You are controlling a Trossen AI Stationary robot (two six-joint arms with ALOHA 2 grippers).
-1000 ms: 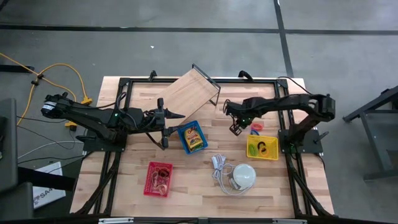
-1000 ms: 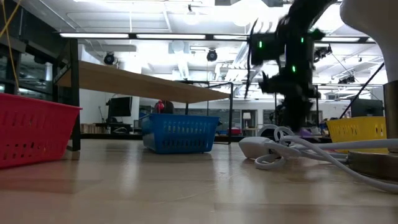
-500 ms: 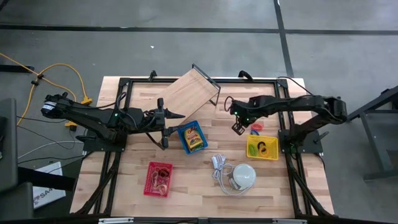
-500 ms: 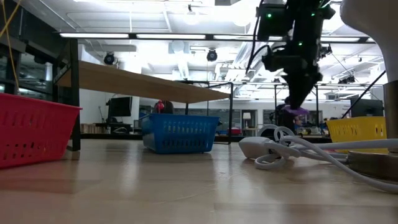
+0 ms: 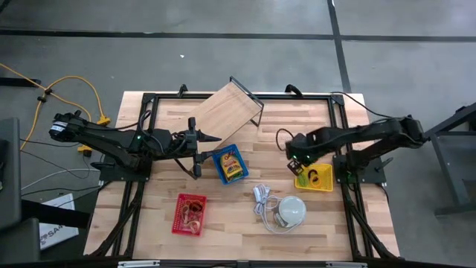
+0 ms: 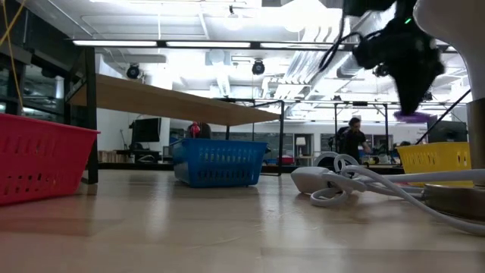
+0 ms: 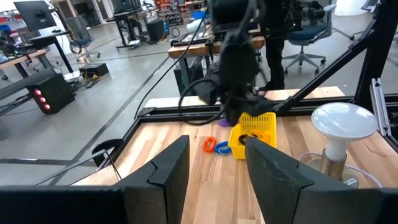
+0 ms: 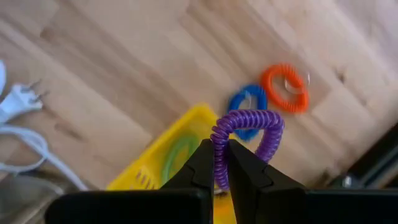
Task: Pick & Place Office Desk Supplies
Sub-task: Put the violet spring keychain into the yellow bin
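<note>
Purple coil band (image 8: 249,134) pinched in closed right gripper (image 8: 219,163), held above yellow basket (image 8: 166,159) edge | orange coil (image 8: 285,88) and blue coil (image 8: 247,108) on wooden table (image 8: 124,74) beside basket | left gripper (image 7: 214,163) spread open, near blue basket (image 5: 230,164)

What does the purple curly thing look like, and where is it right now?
The purple coil is a springy spiral loop, like a stretchy plastic wrist band. The right gripper pinches one side of it, shut tight, so it hangs in the air just above the edge of the yellow basket. Nothing else touches it.
</note>
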